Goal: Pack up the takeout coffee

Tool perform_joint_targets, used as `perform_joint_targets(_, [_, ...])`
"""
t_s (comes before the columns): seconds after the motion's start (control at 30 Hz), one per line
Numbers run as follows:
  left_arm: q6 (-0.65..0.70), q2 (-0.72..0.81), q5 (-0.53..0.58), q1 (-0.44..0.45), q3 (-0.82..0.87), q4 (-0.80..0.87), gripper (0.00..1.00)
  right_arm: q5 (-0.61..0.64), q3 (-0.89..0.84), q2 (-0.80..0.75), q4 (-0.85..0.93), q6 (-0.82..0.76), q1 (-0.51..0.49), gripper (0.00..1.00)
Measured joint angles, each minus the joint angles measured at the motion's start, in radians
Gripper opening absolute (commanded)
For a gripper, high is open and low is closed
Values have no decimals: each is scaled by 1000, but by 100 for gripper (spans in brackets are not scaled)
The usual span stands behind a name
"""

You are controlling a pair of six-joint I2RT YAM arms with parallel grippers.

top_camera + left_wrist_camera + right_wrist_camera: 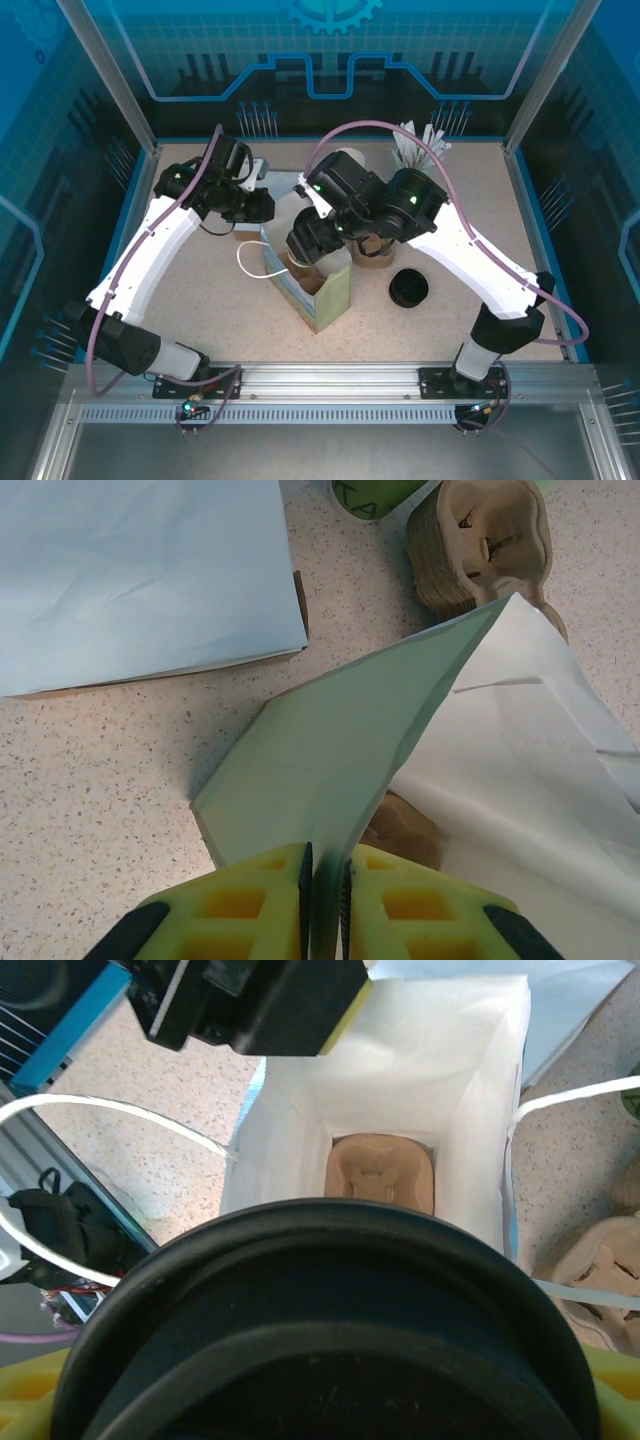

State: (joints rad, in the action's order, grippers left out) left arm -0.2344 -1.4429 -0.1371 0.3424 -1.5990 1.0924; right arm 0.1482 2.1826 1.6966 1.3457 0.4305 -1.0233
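Two grippers at paper bag (400,1060): left gripper (325,890) pinched tight on bag's rim; right gripper (320,1410) clasps black-lidded takeout coffee above bag's open mouth, pulp carrier (380,1172) at bottom. Green cup (375,492) stands on table (100,780) beside carrier stack (480,540).

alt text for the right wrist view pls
A round black lid looms in the foreground above an open white-lined paper bag with a brown pulp carrier at its bottom. The left gripper pinches the bag's rim, top left.
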Motion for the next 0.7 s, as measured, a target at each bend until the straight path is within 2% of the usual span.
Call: perform_joint_targets(0.7, [-3, 0, 0, 14, 14, -29, 17, 1, 19, 146, 97, -5, -22, 77])
